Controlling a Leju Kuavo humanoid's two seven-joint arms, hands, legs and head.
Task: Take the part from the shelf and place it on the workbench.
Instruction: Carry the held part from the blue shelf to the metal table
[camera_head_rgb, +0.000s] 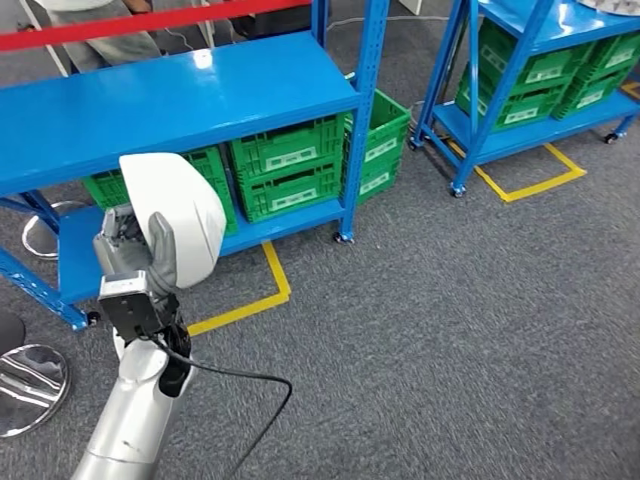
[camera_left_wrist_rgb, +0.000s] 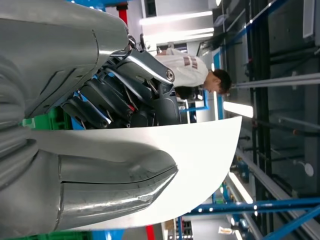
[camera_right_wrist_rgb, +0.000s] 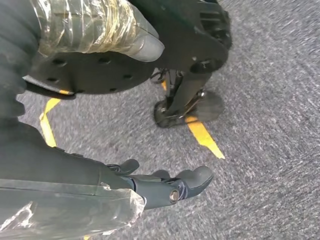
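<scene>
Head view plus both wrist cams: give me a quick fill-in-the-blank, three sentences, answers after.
1. The white part is held by the robot's ____ robot hand.
2. The crates on the blue shelf are ____ in colour.
3. The tape lines on the grey carpet are ____.

Missing words: left; green; yellow

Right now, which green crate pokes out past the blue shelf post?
The green crate at the right end of the near shelf. It sits beyond the upright post, while the other crates stay tucked underneath.
</scene>
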